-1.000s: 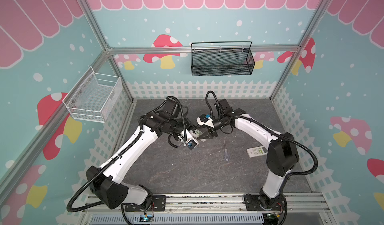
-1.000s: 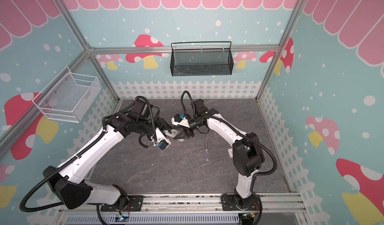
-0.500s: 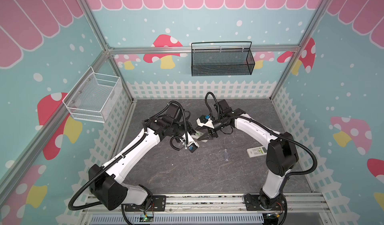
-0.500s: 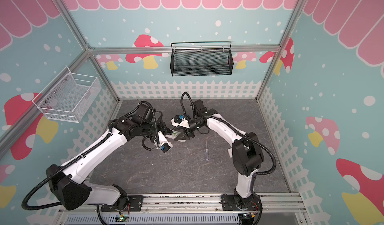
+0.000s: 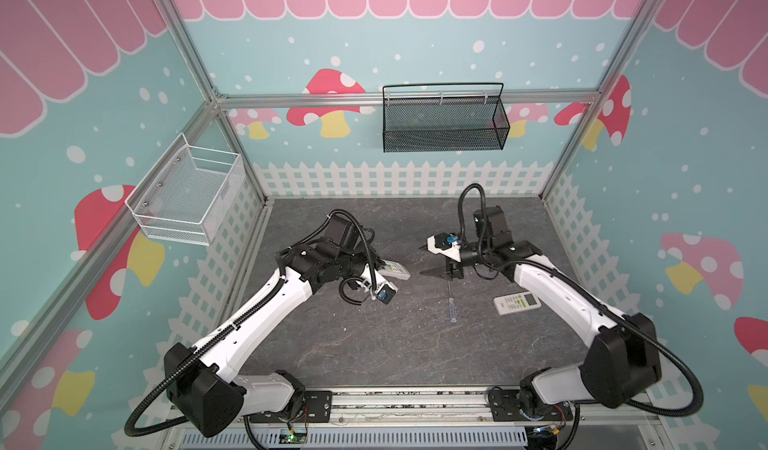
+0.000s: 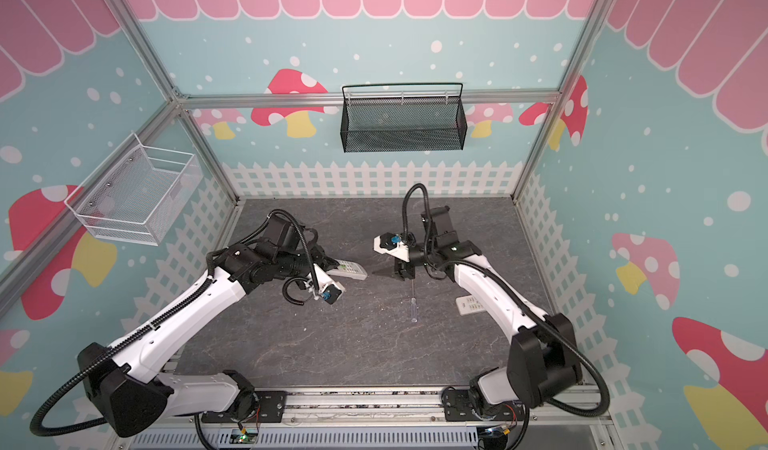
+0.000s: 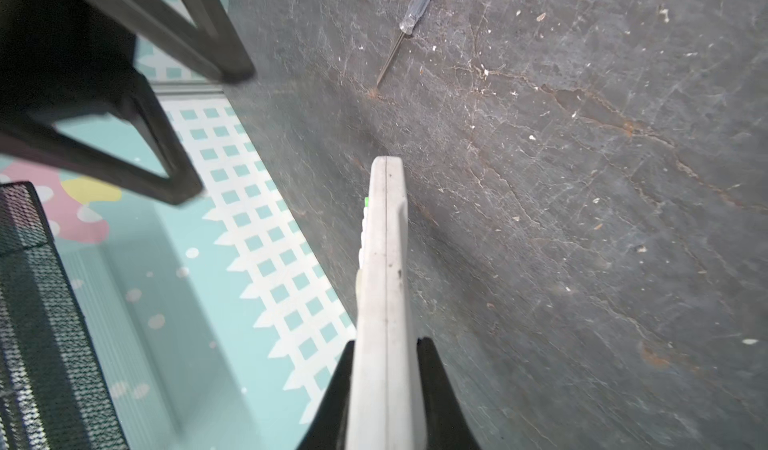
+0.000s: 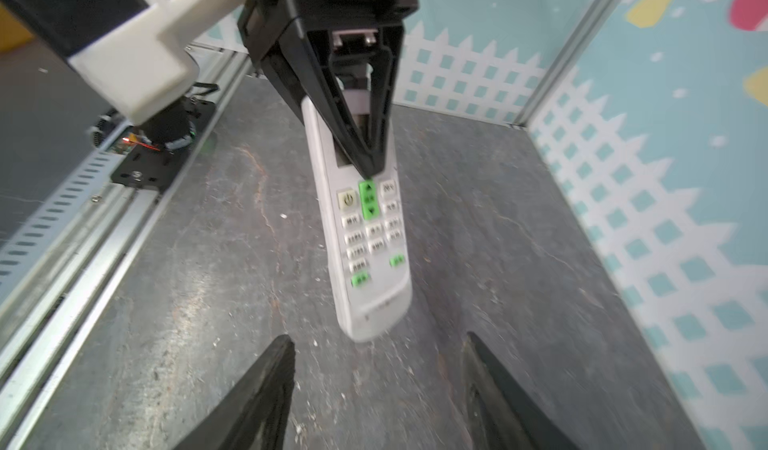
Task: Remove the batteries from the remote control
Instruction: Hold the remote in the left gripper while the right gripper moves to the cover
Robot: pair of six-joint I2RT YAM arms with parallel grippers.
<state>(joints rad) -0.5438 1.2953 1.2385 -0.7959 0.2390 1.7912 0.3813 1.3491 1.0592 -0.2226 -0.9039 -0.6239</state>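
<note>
likely a robot lab cell: aluminium frame [image 5: 270, 101], mushroom wallpaper [image 5: 332, 91].

My left arm [image 5: 266, 302] reaches inward, my left gripper [image 7: 384, 344] clamped on a remote [image 7: 384, 261]. My right arm [image 5: 557, 294] bends inward; my right gripper [image 5: 426, 260] faces it, jaws spread, holding nothing.

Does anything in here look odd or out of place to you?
One white remote is off the table, pinched at one end by the left gripper, its far end sticking out in mid-air. A second remote lies askew by the right arm, a screwdriver loose nearby. Nothing looks spilled or broken.
</note>
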